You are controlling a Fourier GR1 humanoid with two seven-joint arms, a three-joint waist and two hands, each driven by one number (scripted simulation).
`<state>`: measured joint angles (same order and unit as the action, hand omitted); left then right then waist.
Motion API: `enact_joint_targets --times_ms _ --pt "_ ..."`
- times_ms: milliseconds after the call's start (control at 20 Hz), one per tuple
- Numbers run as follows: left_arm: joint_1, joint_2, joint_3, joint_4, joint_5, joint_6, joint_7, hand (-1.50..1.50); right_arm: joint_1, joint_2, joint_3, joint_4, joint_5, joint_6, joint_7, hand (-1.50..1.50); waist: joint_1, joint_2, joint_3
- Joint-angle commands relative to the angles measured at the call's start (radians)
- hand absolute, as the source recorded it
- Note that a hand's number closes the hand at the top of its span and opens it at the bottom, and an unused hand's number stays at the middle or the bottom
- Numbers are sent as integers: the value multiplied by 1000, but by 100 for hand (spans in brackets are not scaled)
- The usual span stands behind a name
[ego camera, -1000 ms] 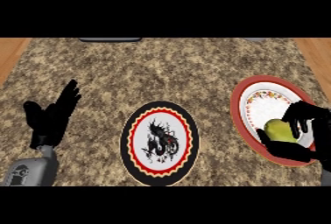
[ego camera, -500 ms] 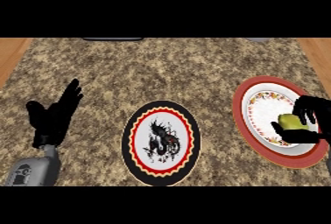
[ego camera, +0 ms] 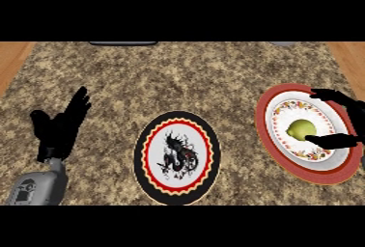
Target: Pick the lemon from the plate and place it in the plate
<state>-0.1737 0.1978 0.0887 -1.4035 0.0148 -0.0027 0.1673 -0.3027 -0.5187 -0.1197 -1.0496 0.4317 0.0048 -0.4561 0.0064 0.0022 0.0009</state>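
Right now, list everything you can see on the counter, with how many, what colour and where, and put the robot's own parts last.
lemon: one, yellow-green, lying in the red-rimmed plate at the right.
red-rimmed plate: one, red rim, white centre with a patterned band, right side of the counter.
black-rimmed plate: one, black rim, red scalloped ring, white centre with a dark dragon-like figure, middle of the counter.
counter: one, speckled brown granite, wood at both side edges.
left hand: one, black, fingers up, resting at the left.
right hand: one, black, open around the lemon.
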Motion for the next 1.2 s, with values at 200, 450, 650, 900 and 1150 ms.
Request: enact_joint_targets --times_ms 200,450,650,900,1150 --pt "6 19 23 -9 9 -4 25 0 0 58 -90 -187 -279 187 -129 -150 -21 -8 -2" --pt "12 -27 -7 -9 -26 36 -4 0 61 17 -189 -189 -481 374 87 -150 -24 -6 -2" --pt "8 15 19 -51 16 -10 60 0 96 -13 -216 -177 -613 527 181 -150 -16 -6 -1" --pt "44 -31 -12 -38 -31 19 -10 0 95 -106 -295 -96 -672 646 132 -150 -7 -3 -1" --pt "34 -7 15 -30 -3 -29 1 0 15 -130 -289 140 -523 632 -102 -150 1 0 0"
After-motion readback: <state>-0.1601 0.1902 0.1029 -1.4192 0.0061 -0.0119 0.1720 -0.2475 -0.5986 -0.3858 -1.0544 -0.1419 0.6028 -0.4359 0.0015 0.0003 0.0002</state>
